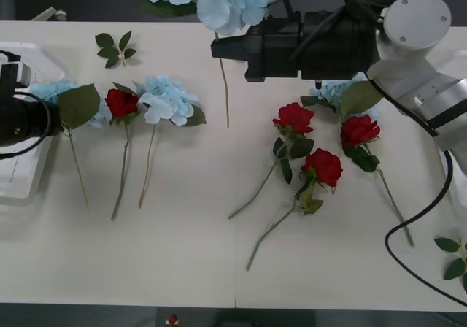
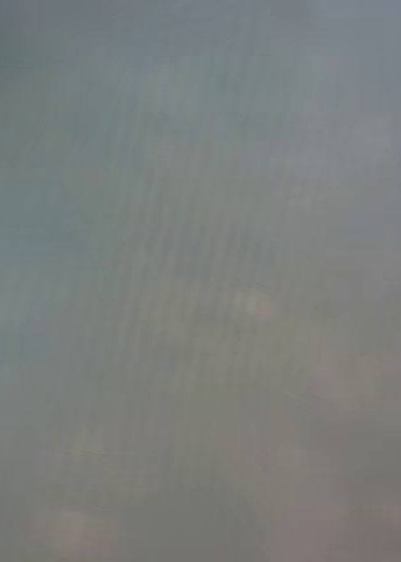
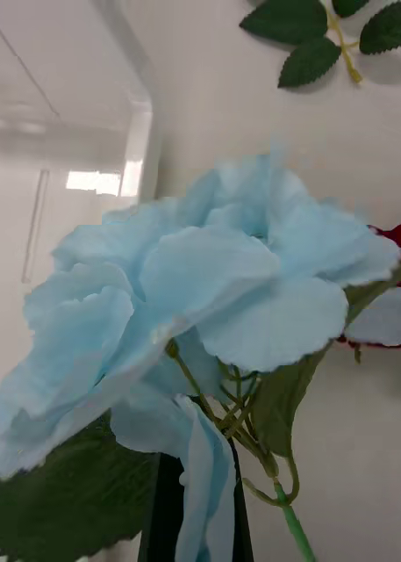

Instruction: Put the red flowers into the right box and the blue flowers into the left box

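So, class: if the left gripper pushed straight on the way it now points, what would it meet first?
Probably the table top or the box's edge: in the left wrist view the held blue flower's head sits directly ahead of the left gripper, hiding what lies behind. Depth is hard to judge; a red flower peeks out beyond it.

right wrist view wholly blurred, left box (image 1: 22, 174) cut off — arm-covered

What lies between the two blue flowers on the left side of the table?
In the front view, one red flower lies between the leftmost blue flower and the next blue flower, its head touching the latter's petals.
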